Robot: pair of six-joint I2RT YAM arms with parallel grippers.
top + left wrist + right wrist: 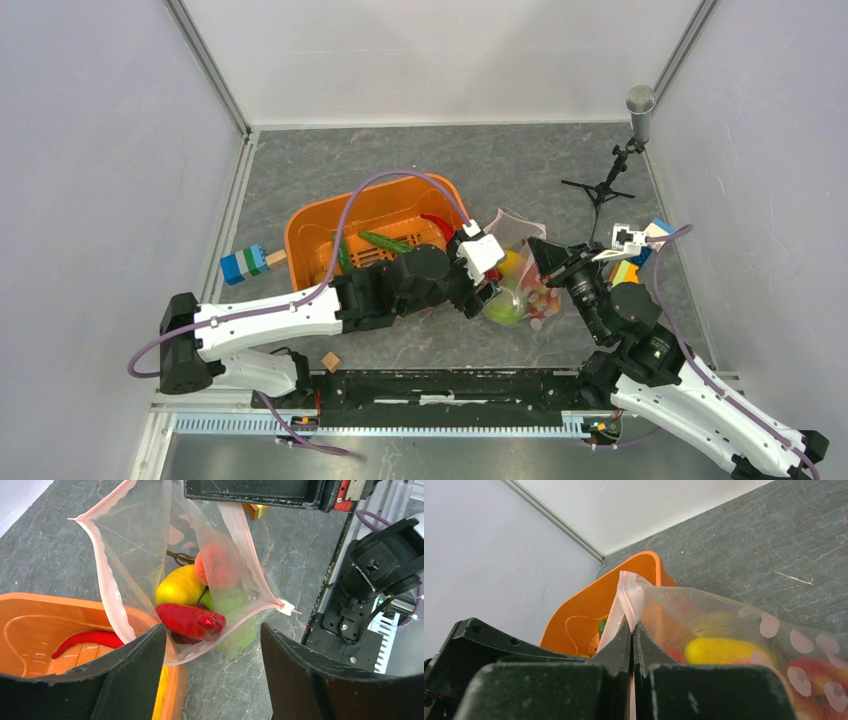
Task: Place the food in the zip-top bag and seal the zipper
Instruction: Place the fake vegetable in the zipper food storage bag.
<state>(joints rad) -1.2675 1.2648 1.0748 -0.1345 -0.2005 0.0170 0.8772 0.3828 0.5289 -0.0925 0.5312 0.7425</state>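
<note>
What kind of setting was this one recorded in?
Likely a lab robot test cell: plain white panel walls around a grey stone-look tabletop, a microphone on a black tripod, toy food in a clear polka-dot plastic bag.

Lab test cell — white panels [100,150], microphone stand [612,178].

On my screen the zip-top bag [135,545] reads as thin clear plastic film, glossy and creased, and its zipper [107,590] as a pale pink ribbed strip. The food [180,587] inside is smooth, shiny plastic (one red piece [190,620] catches a highlight). The orange tub [30,630] is glossy moulded plastic. The left pincer [212,629] has matt black, faintly grainy fingers [132,675]. The table [60,555] looks like matt, marbled grey stone.
</note>
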